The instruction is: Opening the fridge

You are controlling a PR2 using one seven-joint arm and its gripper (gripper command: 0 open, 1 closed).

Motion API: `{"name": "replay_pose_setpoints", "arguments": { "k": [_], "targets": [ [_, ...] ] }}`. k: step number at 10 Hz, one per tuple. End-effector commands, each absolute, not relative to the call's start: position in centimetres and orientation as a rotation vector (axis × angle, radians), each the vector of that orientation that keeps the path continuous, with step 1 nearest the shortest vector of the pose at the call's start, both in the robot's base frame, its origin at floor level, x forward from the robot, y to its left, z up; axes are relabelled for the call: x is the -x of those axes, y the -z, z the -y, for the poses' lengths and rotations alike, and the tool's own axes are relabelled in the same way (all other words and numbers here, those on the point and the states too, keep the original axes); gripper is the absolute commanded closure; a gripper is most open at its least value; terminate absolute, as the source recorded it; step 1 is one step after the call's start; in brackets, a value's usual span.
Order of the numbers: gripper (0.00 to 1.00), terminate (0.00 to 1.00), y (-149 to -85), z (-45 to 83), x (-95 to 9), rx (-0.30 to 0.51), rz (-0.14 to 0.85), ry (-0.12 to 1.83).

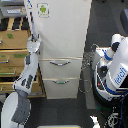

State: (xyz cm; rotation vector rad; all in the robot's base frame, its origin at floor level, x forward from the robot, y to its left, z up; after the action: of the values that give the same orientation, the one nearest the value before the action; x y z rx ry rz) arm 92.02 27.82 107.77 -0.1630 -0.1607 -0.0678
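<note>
The tall white fridge [62, 35] stands in the middle of the exterior view. A green Android sticker [43, 9] is on its large upper door, and two lower drawers below it have curved silver handles [59, 63]. A long thin door handle [32, 20] runs down the door's left edge. My arm rises from the lower left, and my gripper [34, 44] sits at the bottom end of this handle, against the door's left edge. The view is too small to show how the jaws stand or whether they hold the handle.
A tan wooden drawer cabinet [12, 50] stands close on the exterior view's left, right behind my arm. Another white robot body [115, 65] with cables stands on the right. Dark floor [75, 110] lies in front of the fridge.
</note>
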Motion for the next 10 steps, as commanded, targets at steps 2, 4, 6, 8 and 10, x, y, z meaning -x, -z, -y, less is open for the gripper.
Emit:
{"name": "replay_pose_setpoints", "arguments": {
  "k": [2,4,6,8,10],
  "targets": [
    [1.0,0.0,-106.9,-26.8,-91.5,0.164,0.142,0.101],
    [1.0,0.0,-106.7,-27.1,-91.3,0.165,0.14,0.097],
    [1.0,0.0,-106.4,-27.1,-91.1,0.165,0.136,0.101],
    [1.0,0.0,-105.9,-27.3,-90.4,0.166,0.131,0.098],
    [1.0,0.0,-106.4,-26.7,-89.3,0.195,0.136,0.123]
  ]
}}
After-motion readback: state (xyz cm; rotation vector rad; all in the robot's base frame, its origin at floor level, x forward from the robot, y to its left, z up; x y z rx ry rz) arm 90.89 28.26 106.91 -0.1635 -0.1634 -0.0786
